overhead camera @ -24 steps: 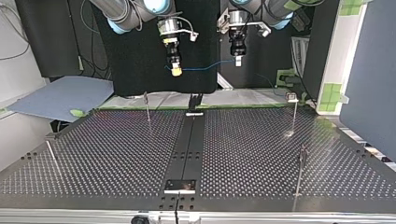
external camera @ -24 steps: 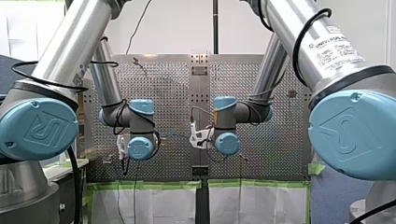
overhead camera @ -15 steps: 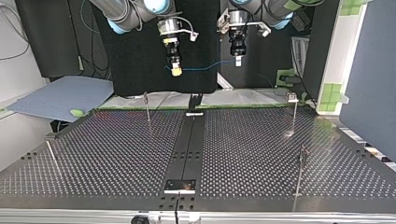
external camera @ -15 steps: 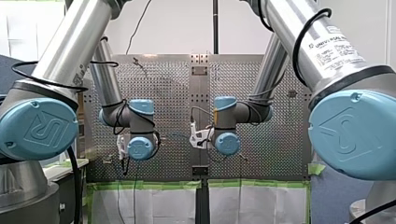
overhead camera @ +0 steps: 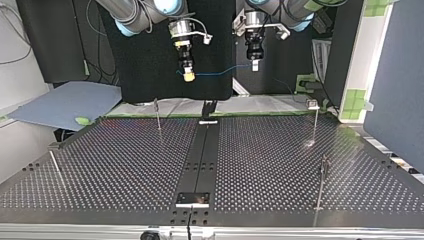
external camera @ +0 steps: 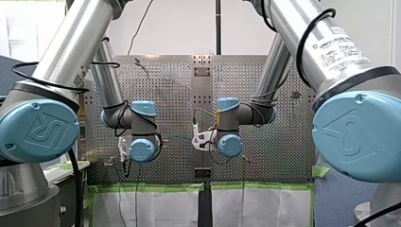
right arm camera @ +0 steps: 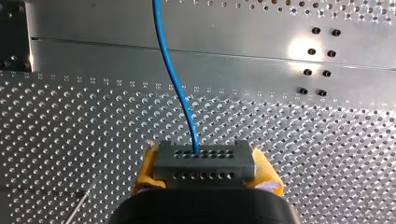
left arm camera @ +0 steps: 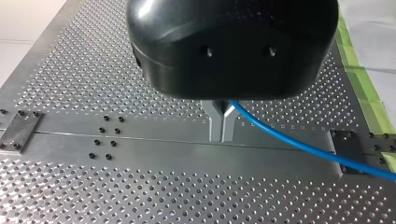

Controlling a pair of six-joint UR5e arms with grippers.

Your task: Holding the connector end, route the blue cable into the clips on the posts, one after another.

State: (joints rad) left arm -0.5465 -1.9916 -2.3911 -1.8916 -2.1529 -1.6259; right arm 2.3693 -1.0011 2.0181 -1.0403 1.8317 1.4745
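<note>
While both point forward, my right hand (right arm camera: 204, 161) clamps the connector (right arm camera: 204, 170), my left hand (left arm camera: 222, 127) the cable (left arm camera: 327, 156).

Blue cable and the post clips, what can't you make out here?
- The clips on the posts: top view, too small to read.
- Middle of the blue cable: cut off at each wrist view's edge.
- The left gripper and right gripper: front view, hidden behind wrist joints.

White wall (external camera: 179, 28), green-taped paper sheeting (external camera: 156, 208)
</note>
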